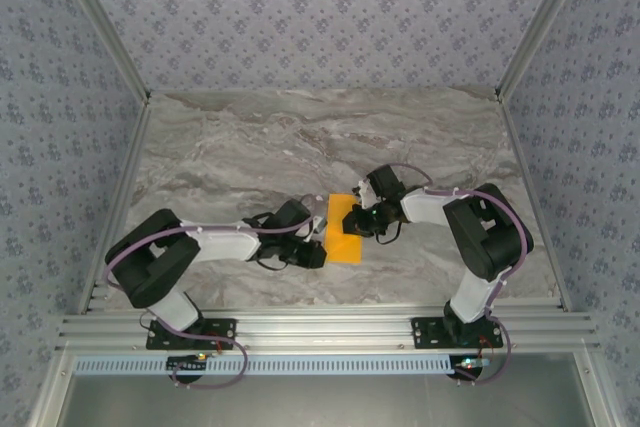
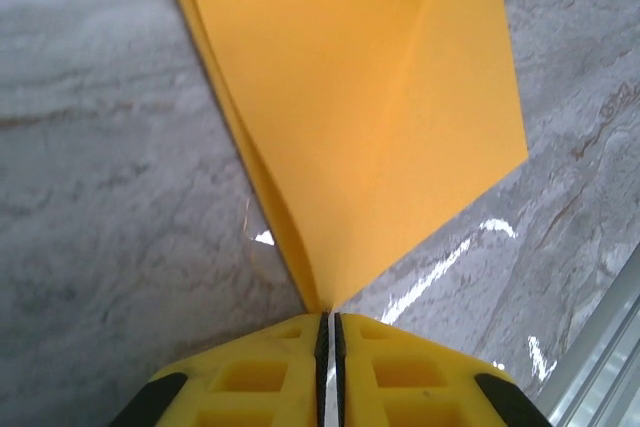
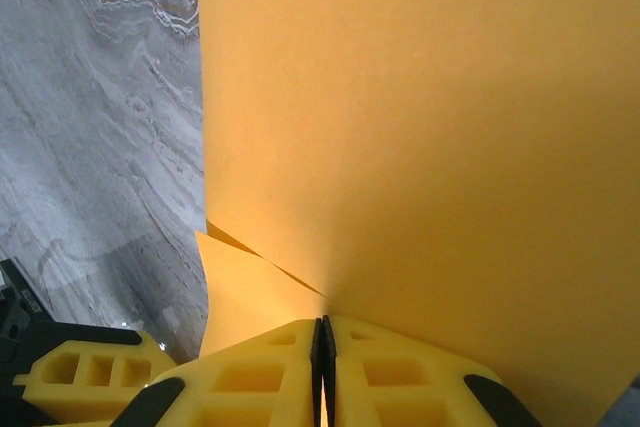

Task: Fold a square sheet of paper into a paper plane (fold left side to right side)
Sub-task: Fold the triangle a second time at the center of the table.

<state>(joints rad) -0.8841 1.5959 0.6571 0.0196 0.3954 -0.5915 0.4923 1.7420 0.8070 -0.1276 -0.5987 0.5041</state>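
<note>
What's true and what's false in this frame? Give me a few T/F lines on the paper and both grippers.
1. The left gripper is slightly open at a corner of the orange paper. True.
2. The right gripper hangs open above the paper. False: its jaws are nearly closed, down at the paper.
3. The paper is a single flat, unfolded layer. False: the left wrist view shows doubled layers along one edge and a crease across it.
4. In the top view, the paper is between the two grippers over the marble table. True.
5. The paper is a pointed dart with wings. False: from above it is a narrow rectangle.
</note>
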